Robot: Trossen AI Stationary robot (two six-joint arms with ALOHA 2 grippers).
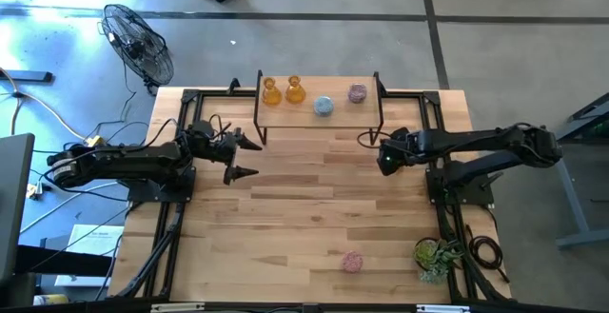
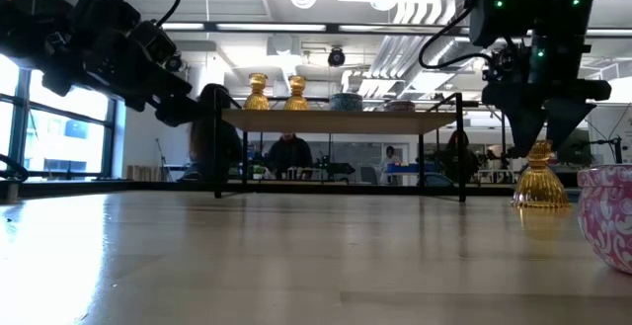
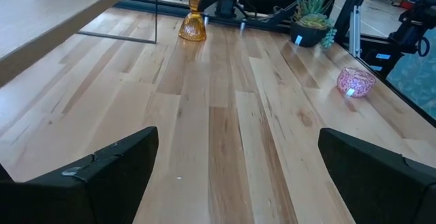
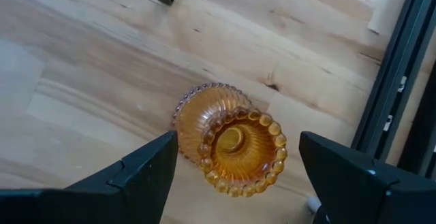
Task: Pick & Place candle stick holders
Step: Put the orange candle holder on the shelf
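Observation:
An amber candle stick holder (image 4: pixel 235 142) stands upright on its base on the table under my right gripper (image 1: pixel 381 149). The gripper points down and is open, with a finger on either side of the holder's top (image 2: pixel 540 151) and a gap on both sides. Two amber holders (image 1: pixel 283 90), a pale blue one (image 1: pixel 324 106) and a pink one (image 1: pixel 357 92) stand on the raised shelf (image 1: pixel 314 115) at the far edge. Another pink holder (image 1: pixel 353 262) sits on the table near the front edge. My left gripper (image 1: pixel 244 158) is open and empty, left of centre.
A green potted plant (image 1: pixel 433 254) stands at the front right, close to the pink holder. The shelf's thin black legs (image 1: pixel 259 127) stand on the table beside both grippers. A floor fan (image 1: pixel 138 42) is beyond the table's far left corner.

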